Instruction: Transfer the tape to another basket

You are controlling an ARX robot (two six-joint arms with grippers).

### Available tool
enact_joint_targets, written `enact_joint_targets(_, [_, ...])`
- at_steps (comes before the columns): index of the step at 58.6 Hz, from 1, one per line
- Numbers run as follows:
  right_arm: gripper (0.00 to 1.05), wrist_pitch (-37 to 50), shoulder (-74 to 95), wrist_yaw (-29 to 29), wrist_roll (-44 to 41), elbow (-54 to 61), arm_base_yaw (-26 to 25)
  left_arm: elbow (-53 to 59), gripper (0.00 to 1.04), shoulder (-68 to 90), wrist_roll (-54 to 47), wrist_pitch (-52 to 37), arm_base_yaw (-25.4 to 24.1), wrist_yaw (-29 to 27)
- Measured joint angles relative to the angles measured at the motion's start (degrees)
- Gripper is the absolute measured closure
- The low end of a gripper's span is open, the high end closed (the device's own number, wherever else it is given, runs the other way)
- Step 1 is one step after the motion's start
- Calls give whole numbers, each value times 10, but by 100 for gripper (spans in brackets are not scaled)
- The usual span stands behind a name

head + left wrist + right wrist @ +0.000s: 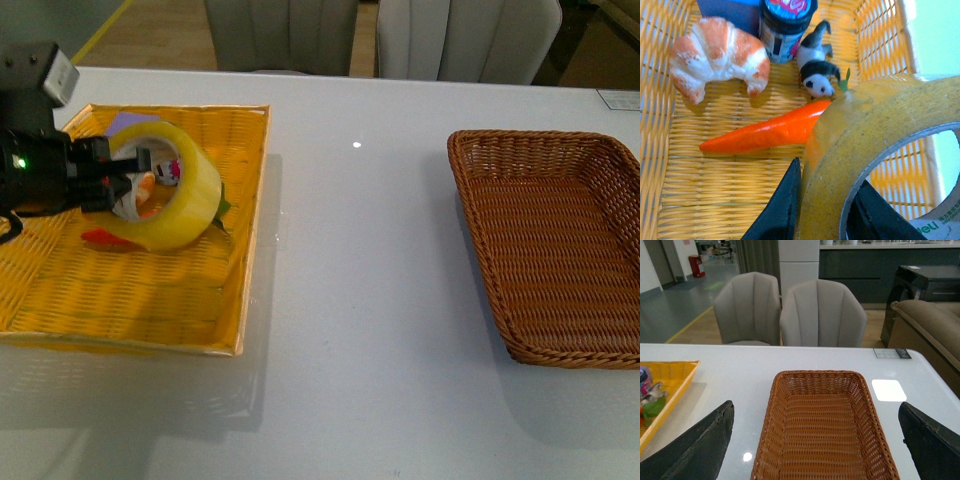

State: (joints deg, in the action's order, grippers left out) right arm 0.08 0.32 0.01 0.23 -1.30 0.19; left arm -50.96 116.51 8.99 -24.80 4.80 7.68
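The yellowish tape [185, 195] is held tilted above the yellow tray [130, 300] at the table's left. My left gripper [125, 175] is shut on the tape, one finger outside the roll and one inside its white core. In the left wrist view the tape [865, 145] fills the near side, pinched between the black fingers [782, 210]. The brown wicker basket [560, 270] stands empty at the right. My right gripper [817, 450] is open, its jaws wide apart above the near end of the basket [822, 440]; it does not show in the front view.
In the yellow tray [670, 200] lie a croissant [715, 55], an orange carrot [765, 132], a panda figure [817, 70] and a dark jar [785, 25]. White table [360, 300] lies between the two baskets. Grey chairs [785, 312] stand beyond the far edge.
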Motion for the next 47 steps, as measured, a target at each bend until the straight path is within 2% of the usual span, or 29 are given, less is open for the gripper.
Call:
enact_joint_targets(7, [9,0,0,0,0,0,0,-14,90,-45,31,35,28,-1])
enact_joint_targets(26, [9,0,0,0,0,0,0,-108,90,-83,107,115,185,8])
enact_joint_targets(34, [9,0,0,0,0,0,0,-123,90,-83,118,128,236,1])
enact_joint_targets(36, [9,-21,10,-18,14,-6,-5,-127,90,-83,122,132,245,1])
enact_joint_targets(38, [9,-93,44,-67,53,-32,-22,-131,90,-83,125,137,256,1])
enact_joint_targets(42, [9,-165,114,-119,111,-63,-44,-137,90,-83,130,145,269,0])
enact_joint_targets(47, [9,-133,182,-181,157,-67,-68,-145,90,-83,136,154,285,3])
